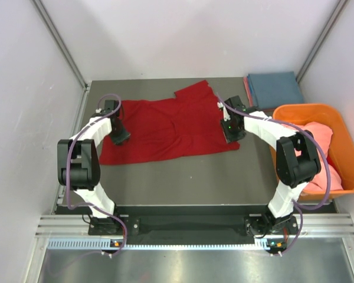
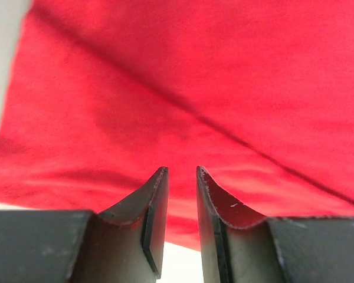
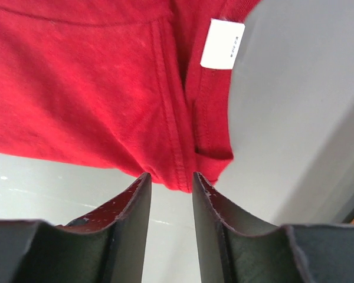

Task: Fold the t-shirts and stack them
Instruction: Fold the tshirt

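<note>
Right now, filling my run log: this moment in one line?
red shirt spread out | left tool open, empty | right tool open, empty

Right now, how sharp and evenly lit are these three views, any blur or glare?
Top view: sharp and evenly lit across the red t-shirt. Left wrist view: cloth softly blurred, one dark diagonal fold shadow. Right wrist view: seams fairly sharp, white neck label bright, its print unreadable.

A: What's on the table (image 1: 183, 177)?
B: A red t-shirt (image 1: 165, 127) lies spread flat across the middle, toward the far side.
A: Anything else?
B: A folded blue t-shirt (image 1: 275, 88) in the far right corner. An orange tub (image 1: 307, 109) sits at the right edge; I can't tell whether it rests on the tabletop.
</note>
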Controlling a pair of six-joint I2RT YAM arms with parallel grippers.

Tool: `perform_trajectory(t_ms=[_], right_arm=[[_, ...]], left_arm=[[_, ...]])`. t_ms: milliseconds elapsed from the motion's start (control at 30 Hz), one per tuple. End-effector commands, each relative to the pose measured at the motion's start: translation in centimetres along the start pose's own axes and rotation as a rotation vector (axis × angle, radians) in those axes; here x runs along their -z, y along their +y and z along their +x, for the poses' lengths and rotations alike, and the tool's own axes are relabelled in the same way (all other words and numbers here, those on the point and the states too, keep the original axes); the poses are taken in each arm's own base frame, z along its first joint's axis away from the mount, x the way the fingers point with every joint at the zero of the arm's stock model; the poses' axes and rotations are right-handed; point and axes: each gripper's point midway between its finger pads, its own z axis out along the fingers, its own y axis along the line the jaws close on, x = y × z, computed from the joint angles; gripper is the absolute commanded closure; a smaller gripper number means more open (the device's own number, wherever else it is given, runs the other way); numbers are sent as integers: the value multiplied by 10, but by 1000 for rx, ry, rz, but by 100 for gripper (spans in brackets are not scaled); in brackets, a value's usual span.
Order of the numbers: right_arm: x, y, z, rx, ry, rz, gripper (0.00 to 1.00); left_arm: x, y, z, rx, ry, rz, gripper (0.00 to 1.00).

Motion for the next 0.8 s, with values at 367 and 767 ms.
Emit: perform_trajectory(t_ms=[367,767], right_arm=[[-21,-18,38,61,128,0,72],[-8,-32,50,72,138,77,100]], left_arm=[[-26,86,2,130,3,-255,70],[-39,108,-11,138,-7,-370,71]])
